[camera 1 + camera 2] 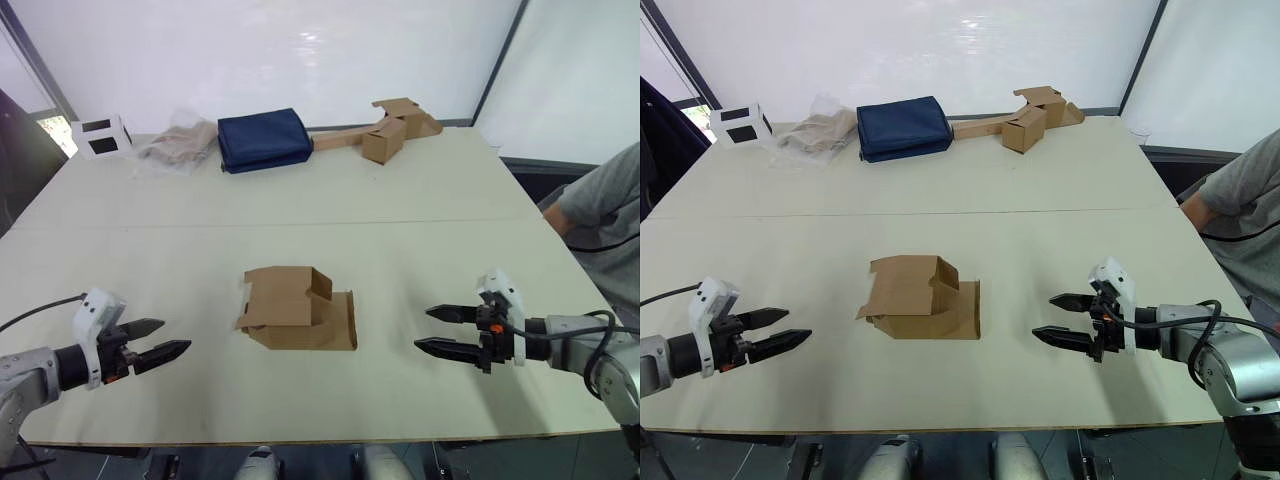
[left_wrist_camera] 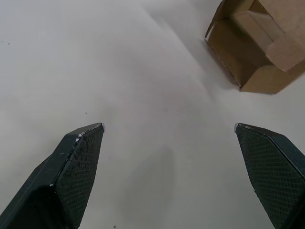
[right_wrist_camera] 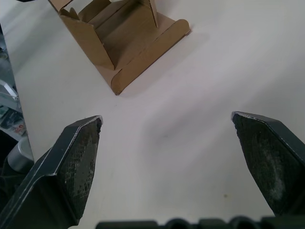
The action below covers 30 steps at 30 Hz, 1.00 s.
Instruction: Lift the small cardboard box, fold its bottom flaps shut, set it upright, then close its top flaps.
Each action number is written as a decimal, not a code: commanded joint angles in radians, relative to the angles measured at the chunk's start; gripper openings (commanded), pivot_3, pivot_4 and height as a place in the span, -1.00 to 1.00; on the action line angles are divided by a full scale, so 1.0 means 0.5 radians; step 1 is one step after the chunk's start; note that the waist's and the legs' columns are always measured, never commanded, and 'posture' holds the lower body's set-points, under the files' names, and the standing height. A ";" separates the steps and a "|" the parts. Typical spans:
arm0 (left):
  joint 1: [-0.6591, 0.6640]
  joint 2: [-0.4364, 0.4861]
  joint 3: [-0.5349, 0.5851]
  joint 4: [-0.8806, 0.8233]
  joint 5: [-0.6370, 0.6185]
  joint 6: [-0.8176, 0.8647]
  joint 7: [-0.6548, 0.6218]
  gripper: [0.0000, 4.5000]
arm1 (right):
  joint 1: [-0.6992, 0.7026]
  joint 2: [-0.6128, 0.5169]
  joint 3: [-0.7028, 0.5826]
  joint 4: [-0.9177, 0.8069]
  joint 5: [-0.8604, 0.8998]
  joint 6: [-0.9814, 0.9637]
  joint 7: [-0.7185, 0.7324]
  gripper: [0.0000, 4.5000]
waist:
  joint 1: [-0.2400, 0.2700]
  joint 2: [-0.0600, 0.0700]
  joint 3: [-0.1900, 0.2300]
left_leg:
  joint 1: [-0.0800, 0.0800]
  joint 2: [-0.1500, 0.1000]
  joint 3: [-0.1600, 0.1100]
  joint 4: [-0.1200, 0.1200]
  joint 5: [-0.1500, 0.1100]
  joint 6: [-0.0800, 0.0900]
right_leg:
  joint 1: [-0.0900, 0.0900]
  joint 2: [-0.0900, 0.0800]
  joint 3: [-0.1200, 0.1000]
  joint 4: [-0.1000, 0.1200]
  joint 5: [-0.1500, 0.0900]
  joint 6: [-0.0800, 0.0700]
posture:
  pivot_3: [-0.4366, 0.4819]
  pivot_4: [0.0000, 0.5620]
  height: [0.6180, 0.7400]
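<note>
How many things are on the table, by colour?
Brown: 2, the small cardboard box and the box with cardboard strips
Blue: 1, folded cloth
White: 1, box with black squares
Clear: 1, crinkly bag
Total: 5

The pale tabletop (image 1: 430, 190) carries the small cardboard box (image 1: 295, 308) at centre frame, lying on its side with flaps open. Along the upper edge lie a white box with black squares (image 1: 100, 135), a crumpled plastic bag (image 1: 178, 146), a folded navy cloth (image 1: 264, 139) and a brown box joined to cardboard strips (image 1: 385, 133).

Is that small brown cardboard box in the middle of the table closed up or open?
Open: the small brown cardboard box lies on its side, flaps splayed outward.
</note>
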 commanded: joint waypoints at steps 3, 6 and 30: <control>-0.005 0.028 0.023 -0.019 -0.019 0.006 -0.026 1.00 | -0.014 0.007 -0.025 -0.101 0.055 0.057 -0.040 0.98 | 0.000 0.000 0.000 | 0.000 0.000 0.000 0.000 0.000 0.000 | 0.000 0.000 0.000 0.000 0.000 0.000 | -0.05 -0.47 1.00; -0.015 0.028 0.020 -0.014 -0.016 0.003 -0.026 1.00 | -0.020 0.007 -0.030 -0.111 0.064 0.081 -0.047 0.98 | 0.000 0.000 0.000 | 0.000 0.000 0.000 0.000 0.000 0.000 | 0.000 0.000 0.000 0.000 0.000 0.000 | -0.05 -0.47 1.00; -0.285 0.123 0.026 0.232 -0.132 0.106 -0.153 1.00 | -0.169 0.019 -0.012 -0.080 0.092 0.168 -0.094 0.98 | -0.001 0.000 0.000 | 0.000 0.000 0.000 -0.001 -0.001 0.001 | 0.000 0.000 0.000 0.000 0.000 0.000 | -0.05 -0.47 1.00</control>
